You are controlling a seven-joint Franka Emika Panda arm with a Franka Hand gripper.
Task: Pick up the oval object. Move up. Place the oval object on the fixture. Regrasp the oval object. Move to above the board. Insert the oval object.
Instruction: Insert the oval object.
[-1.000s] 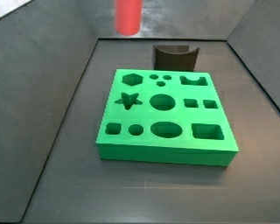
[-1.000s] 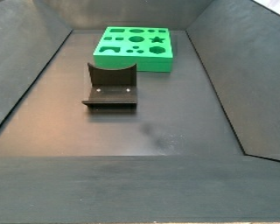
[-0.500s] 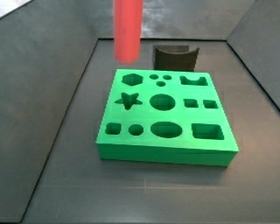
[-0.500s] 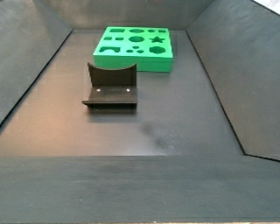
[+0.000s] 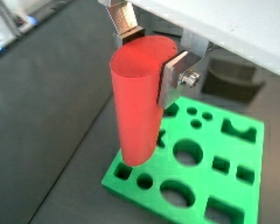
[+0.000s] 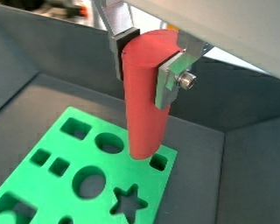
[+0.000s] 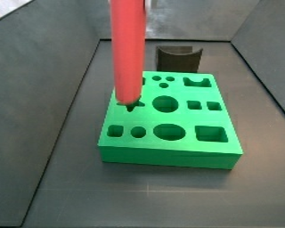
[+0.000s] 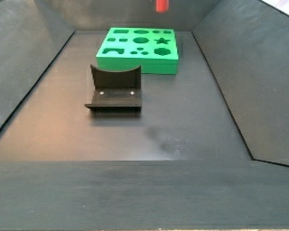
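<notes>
The oval object (image 7: 127,53), a long smooth red peg, hangs upright with its lower end over the left side of the green board (image 7: 187,147). In a side view only its red tip (image 8: 163,4) shows, above the board (image 8: 141,61) and apart from it. In both wrist views my gripper (image 5: 152,54) (image 6: 147,63) is shut on the peg's upper end (image 5: 136,105) (image 6: 146,105), one silver finger (image 5: 175,77) (image 6: 171,80) on each side. The gripper is above the side views' top edge. The dark fixture (image 7: 178,58) (image 8: 115,86) stands on the floor beside the board, with nothing on it.
Sloping dark grey walls (image 7: 50,98) (image 8: 231,81) close in the floor around the board and fixture. The board's holes include a star (image 6: 129,201), circles and squares. In a wrist view the fixture (image 5: 236,79) shows beyond the board (image 5: 224,188).
The red peg has come down in a side view, from just a short stub at the top edge to a long length reaching over the board. Board and fixture have not moved.
</notes>
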